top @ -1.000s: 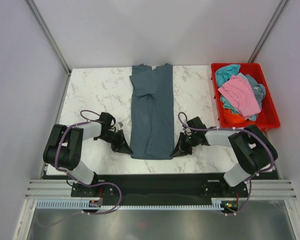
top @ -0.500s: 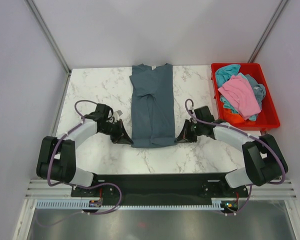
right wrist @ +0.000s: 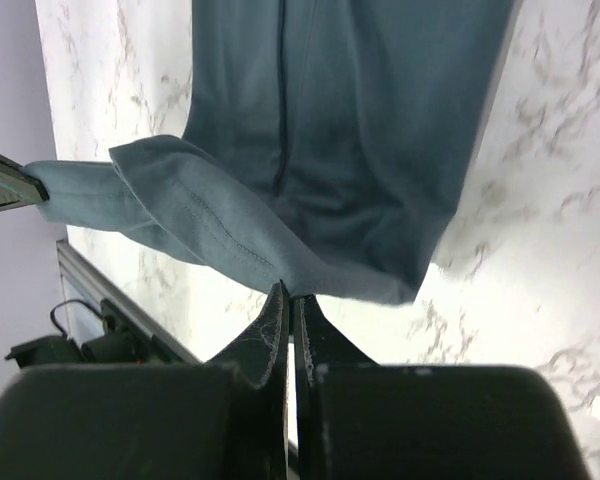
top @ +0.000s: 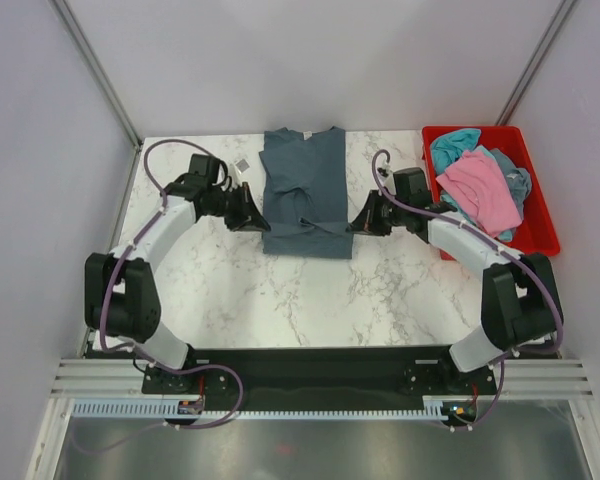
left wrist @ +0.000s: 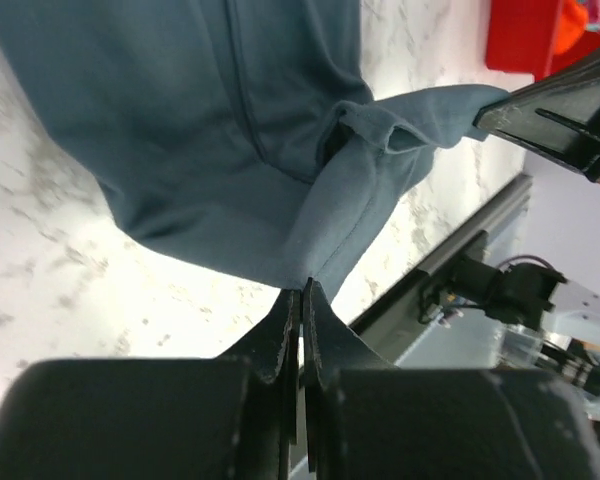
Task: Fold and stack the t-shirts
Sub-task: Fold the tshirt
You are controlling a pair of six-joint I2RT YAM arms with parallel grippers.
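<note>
Your left end effector (top: 252, 213) is clenched on the left hem corner of the large dark slate-blue cloth t-shirt (top: 302, 175). The t-shirt lies on the white marbled tabletop (top: 210, 290) with its long axis running away from you and its collar at the far edge. Your right end effector (top: 358, 222) pinches the opposite hem corner (the 2 sit about level, so neither is nearer). The collar lies straight ahead of both, so carry the hem that way. The heap of pink, teal and orange t-shirts (top: 480, 190) waits in the red plastic bin (top: 550, 240).
</note>
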